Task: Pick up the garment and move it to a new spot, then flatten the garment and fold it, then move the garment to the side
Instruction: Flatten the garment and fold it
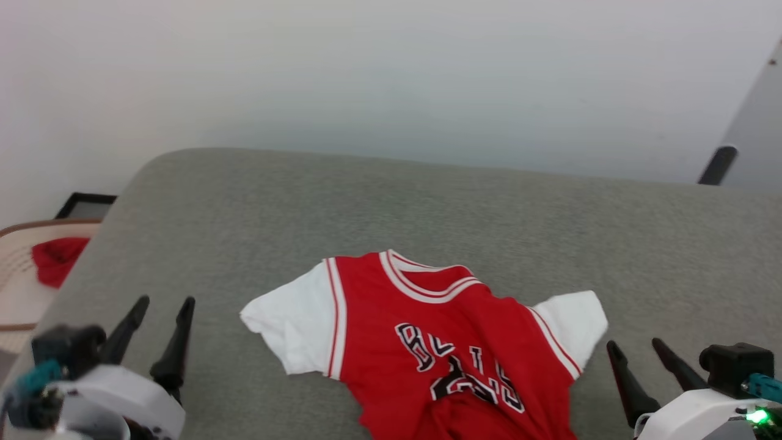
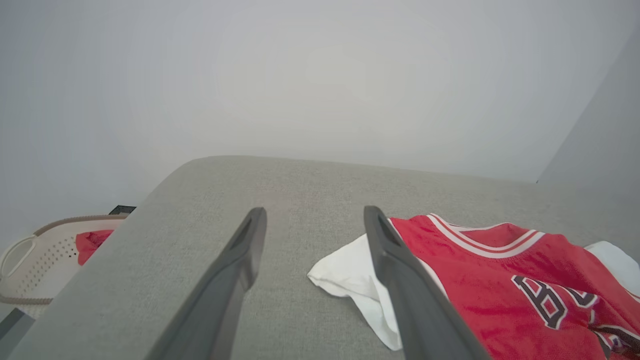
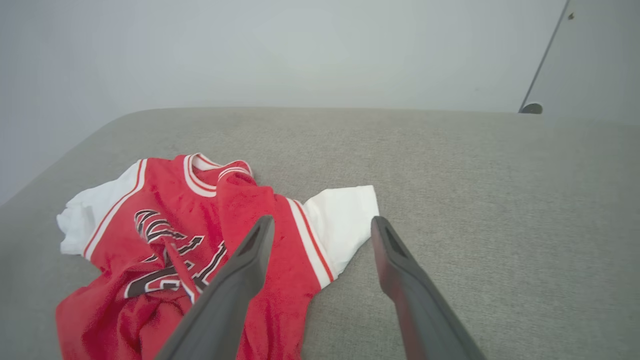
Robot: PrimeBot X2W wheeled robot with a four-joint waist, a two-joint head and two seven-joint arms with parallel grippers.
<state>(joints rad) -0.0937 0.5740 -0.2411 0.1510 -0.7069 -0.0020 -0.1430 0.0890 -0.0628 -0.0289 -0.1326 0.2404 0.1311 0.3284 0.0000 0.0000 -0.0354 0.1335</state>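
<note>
In the head view, the garment [image 1: 440,318] lies front-up on the near middle of the grey fabric-covered bench [image 1: 256,201], collar [image 1: 427,284] pointing away from the robot and its lower part cut off by the view's bottom edge. The left tool [image 1: 166,300] and right tool [image 1: 634,344] flank it, both spread open, empty and clear of the cloth, probably placed to take one side each. A basket [image 1: 36,225] holding a red cloth [image 1: 55,256] sits off the bench's left end. In the left wrist view, the parted fingers point over bare bench, with a white sleeve [image 2: 345,270] just beside one of them. In the right wrist view, the fingers frame the other sleeve [image 3: 345,215]; the red body is creased, with a raised fold below the collar and bunched black lettering, so flattening seems not yet done.
</note>
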